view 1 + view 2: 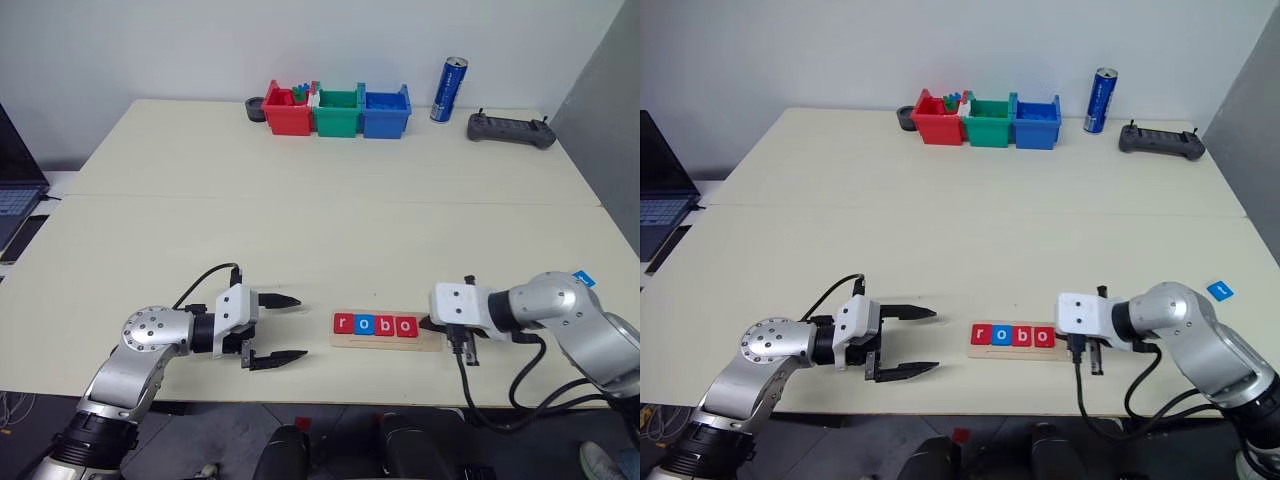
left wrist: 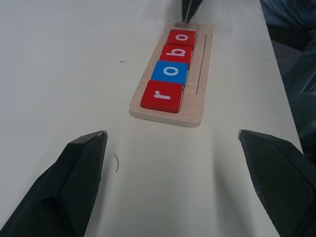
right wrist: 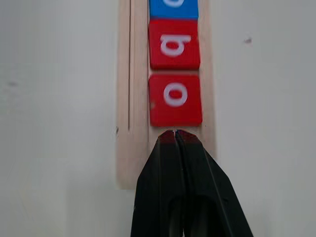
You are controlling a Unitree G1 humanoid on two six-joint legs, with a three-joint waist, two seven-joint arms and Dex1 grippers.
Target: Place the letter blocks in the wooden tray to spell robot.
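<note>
The right gripper (image 3: pixel 176 134), fingers pressed shut, noses the last red letter block (image 3: pixel 175 100) along the pale wooden tray (image 1: pixel 345 341), probably snugging "robo" together, while the left gripper (image 1: pixel 285 328) waits open.

Both head views look down across the table (image 1: pixel 300 200). Each wrist view sits close, facing the wooden tray (image 2: pixel 195 106) from opposite ends, nine and three o'clock.

Your right gripper (image 3: pixel 176 134) blocks the wooden tray's (image 1: pixel 388 342) last slot near the worktop's (image 1: pixel 300 220) front edge; bins (image 1: pixel 337 110) crowd the far edge.
</note>
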